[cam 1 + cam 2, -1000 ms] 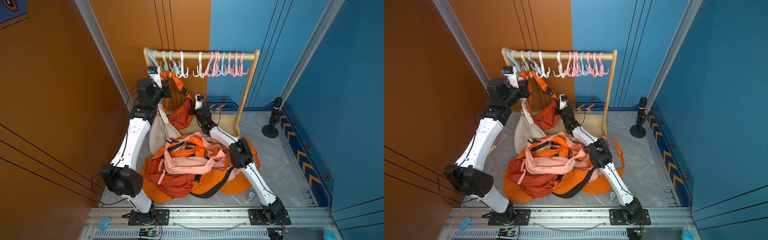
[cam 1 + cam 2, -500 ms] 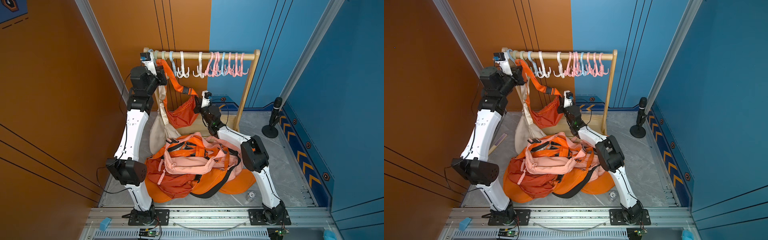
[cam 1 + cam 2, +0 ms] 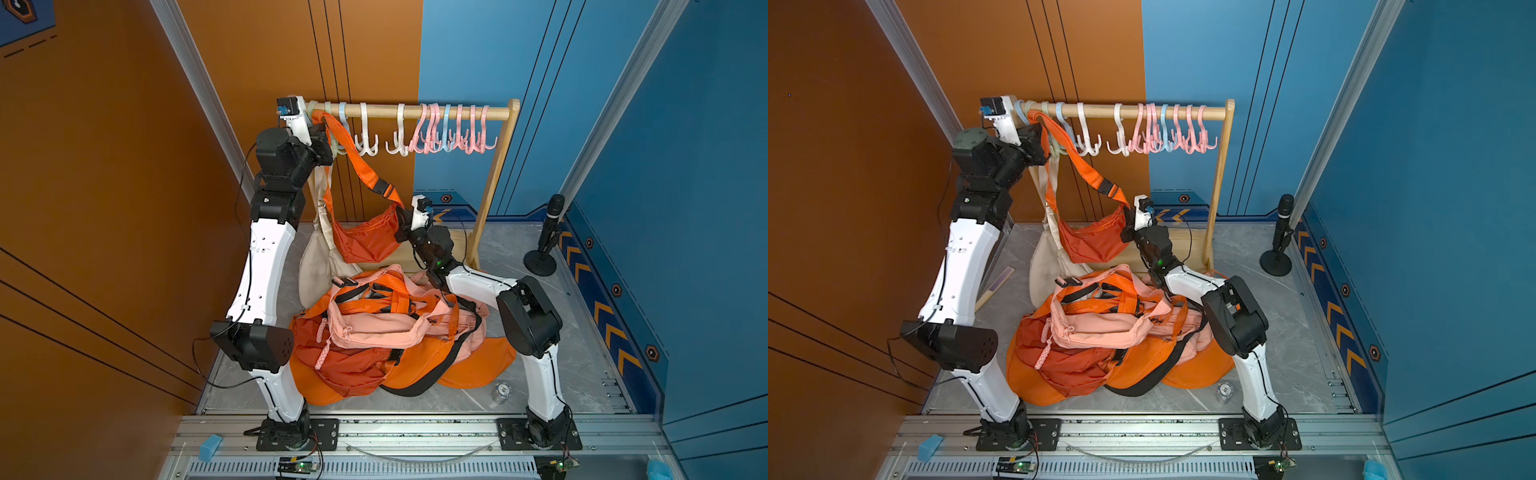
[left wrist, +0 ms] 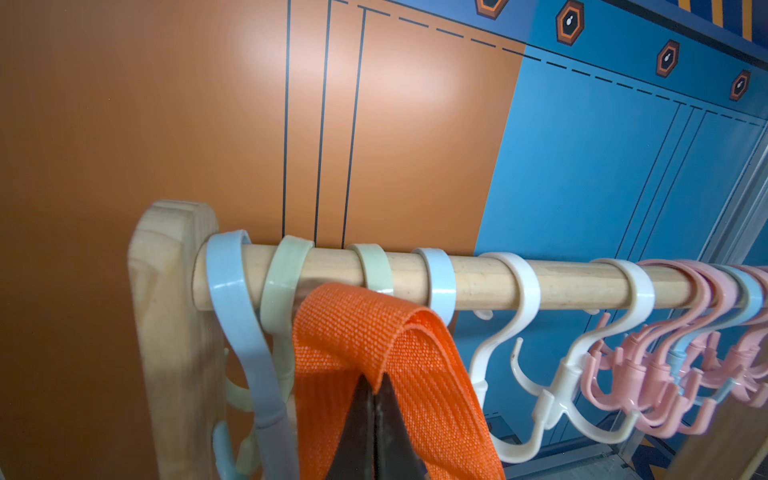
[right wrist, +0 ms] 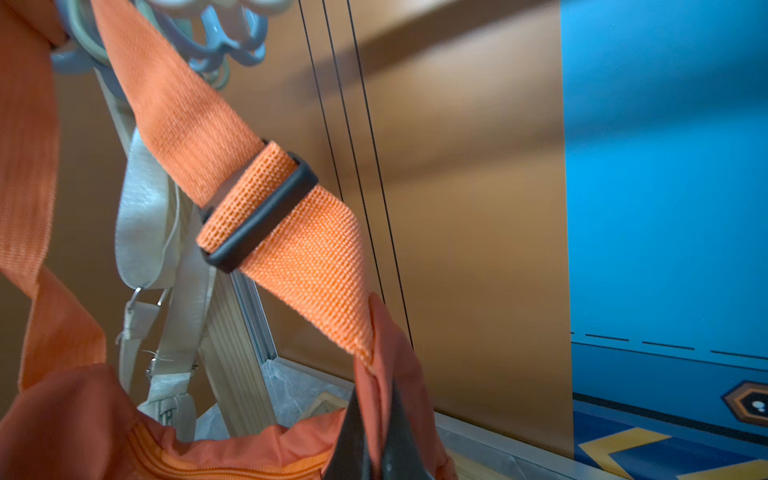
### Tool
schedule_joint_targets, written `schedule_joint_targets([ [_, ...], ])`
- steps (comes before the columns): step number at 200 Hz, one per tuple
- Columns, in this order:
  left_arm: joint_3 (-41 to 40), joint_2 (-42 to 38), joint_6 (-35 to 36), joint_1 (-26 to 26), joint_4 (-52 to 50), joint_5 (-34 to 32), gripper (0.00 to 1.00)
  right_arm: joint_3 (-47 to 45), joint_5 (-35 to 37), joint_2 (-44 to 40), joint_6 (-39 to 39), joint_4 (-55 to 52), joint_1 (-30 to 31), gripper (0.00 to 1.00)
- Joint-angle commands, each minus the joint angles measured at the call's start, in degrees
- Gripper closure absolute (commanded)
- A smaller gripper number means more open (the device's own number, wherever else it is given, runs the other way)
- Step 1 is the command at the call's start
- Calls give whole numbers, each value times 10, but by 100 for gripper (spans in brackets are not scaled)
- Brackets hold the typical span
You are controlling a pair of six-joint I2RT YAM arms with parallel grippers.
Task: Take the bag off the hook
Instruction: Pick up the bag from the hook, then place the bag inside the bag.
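We lift the strap (image 3: 353, 160) off the green hook (image 4: 286, 270), upper left | left gripper (image 4: 374, 386) pinches strap, right gripper (image 5: 376, 399) pinches bag (image 3: 365, 241) | next: pull clear

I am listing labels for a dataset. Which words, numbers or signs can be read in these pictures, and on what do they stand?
No words or numbers can be read.
Signs only: chevrons and hexagon emblems on the blue wall.
Mark on the bottle on the floor: too small to read.
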Motion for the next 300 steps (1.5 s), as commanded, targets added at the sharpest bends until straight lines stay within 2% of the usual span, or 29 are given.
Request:
schedule_joint_targets([
  [1,-29,-60,23,-16,25,-2,100,-34,-9,-61,-8,50,9,100],
  [62,-128,-160,29,-45,56,-5,100,-152,14,-200,-34,29,24,100],
  [100,-174,-218,46,-71,60,-12,100,-218,35,-320,-49,-57,36,100],
  [130,-220,-264,92,-120,55,-40,100,-271,59,-421,-54,-140,46,100],
  [166,-289,-310,123,-190,56,-63,100,-299,57,-534,-57,-292,48,100],
  [199,-338,-333,142,-261,62,-92,100,-342,93,-646,-36,-401,48,100],
  [216,-355,-336,156,-304,66,-111,100,-359,125,-703,-5,-470,48,100],
  [243,-386,-338,196,-371,79,-152,100,-362,230,-775,50,-638,49,100],
  [269,-407,-328,195,-400,97,-162,100,-380,281,-852,90,-741,48,100],
  [300,-425,-293,141,-408,128,-131,100,-378,332,-915,152,-868,48,100],
])
